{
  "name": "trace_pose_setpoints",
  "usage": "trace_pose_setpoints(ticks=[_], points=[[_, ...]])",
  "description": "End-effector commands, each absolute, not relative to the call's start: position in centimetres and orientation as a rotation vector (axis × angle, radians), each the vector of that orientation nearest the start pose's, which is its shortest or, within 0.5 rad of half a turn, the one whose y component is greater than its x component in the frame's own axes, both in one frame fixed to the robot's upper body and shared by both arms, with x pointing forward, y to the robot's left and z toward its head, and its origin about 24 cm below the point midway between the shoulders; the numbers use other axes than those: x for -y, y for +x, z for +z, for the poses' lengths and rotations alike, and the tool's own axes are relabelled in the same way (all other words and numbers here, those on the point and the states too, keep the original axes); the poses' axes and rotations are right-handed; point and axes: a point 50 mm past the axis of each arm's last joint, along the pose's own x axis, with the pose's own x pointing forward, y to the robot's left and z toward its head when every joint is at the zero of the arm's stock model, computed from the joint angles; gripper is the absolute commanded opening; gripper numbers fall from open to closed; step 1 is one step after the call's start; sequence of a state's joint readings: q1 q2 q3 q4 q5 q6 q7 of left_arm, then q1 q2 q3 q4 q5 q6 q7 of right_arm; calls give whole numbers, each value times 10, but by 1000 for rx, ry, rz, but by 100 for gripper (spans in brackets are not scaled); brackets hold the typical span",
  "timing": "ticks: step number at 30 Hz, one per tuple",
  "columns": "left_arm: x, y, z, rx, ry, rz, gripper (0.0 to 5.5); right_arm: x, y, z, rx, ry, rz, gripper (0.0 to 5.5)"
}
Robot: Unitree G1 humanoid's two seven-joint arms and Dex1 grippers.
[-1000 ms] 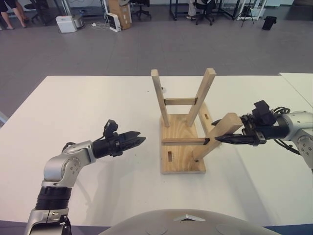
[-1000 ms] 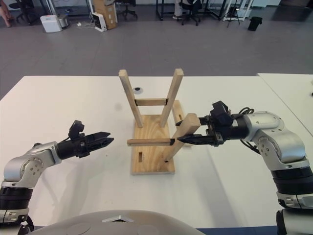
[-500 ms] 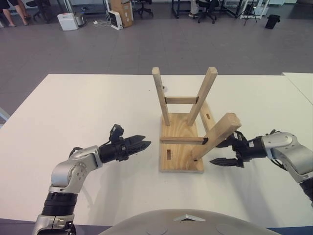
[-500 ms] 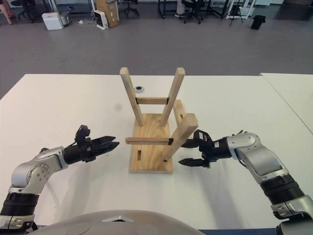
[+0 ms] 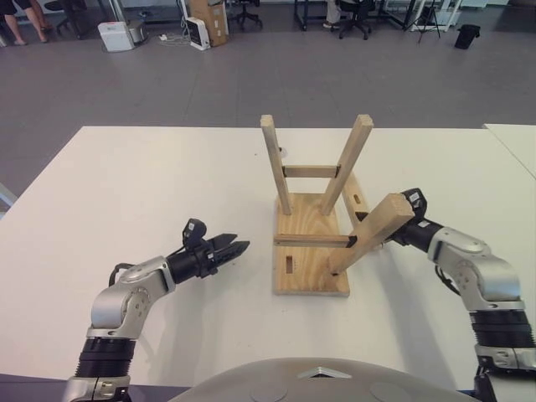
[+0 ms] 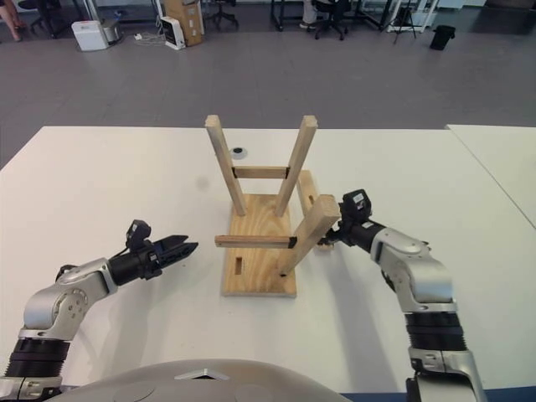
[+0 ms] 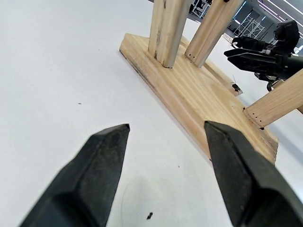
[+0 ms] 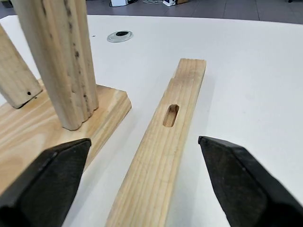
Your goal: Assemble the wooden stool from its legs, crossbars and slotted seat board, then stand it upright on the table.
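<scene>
The white surface (image 5: 126, 184) carries the seat board (image 5: 311, 280), lying flat near the middle with three legs (image 5: 274, 163) standing up from it, the near right one tilted outward. One crossbar joins the two far legs; another sticks out from the near right leg, its left end free. A fourth, slotted leg (image 8: 161, 137) lies loose just beside the board's right edge. The right pincer (image 8: 144, 141) is open, its fingers spread either side of that loose leg. The left pincer (image 5: 239, 247) is open too, hovering low to the board's left, apart from it
</scene>
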State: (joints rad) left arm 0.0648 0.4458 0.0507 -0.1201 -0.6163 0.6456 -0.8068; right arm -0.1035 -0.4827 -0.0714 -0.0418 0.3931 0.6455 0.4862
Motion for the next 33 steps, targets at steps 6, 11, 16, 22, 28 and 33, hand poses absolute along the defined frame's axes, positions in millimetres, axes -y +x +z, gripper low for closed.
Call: trace_pose_setpoints(ticks=[6,11,16,22,28,33], points=[[-190,216,32,-484,-338,-810,290,224,253,25,-599,-47,284,405],[-189,216,30,-491,-328,-814,290,220,251,27,-599,-56,303,322],[-187,216,29,-493,-324,-817,290,220,251,26,-599,-68,292,222],[-192,222,30,-478,-276,-771,290,232,247,22,-598,-45,218,206],[-225,265,88,-256,-200,-731,290,266,283,99,-200,29,154,206],[-208,277,202,113,-309,-1012,290,252,285,211,186,142,476,206]])
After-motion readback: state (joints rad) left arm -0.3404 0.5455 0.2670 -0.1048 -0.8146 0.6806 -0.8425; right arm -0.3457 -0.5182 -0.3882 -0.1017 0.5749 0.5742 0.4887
